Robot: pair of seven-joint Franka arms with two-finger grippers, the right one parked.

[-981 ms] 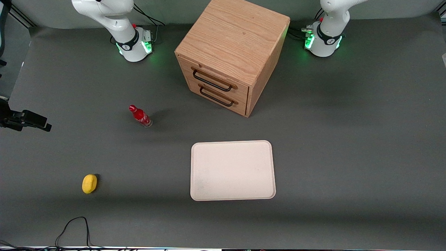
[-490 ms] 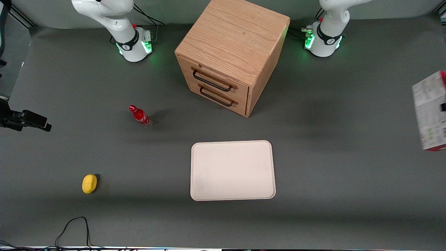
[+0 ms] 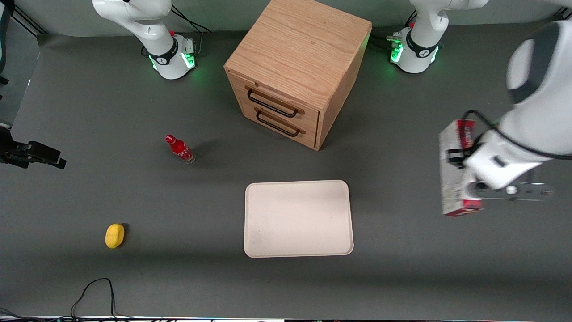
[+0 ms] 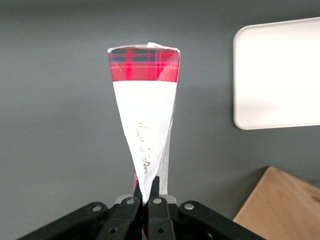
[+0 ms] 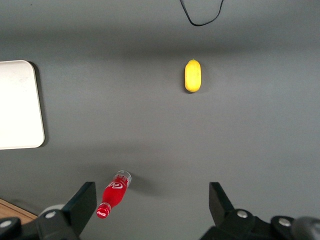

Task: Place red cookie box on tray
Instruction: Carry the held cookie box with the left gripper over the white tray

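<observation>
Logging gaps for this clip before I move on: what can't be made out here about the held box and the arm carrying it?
- Gripper shut on the red cookie box: the front view hides the fingers under the wrist housing.
- Box height over the table: not settled by either view.
- Box print: too small in the front view, foreshortened in the wrist view.
- Tray: cut off by the wrist view's edge.

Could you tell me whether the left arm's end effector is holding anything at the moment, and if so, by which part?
Yes: the end effector is shut on the red cookie box, pinching its thin edge, in the air toward the working arm's end of the table.
</observation>
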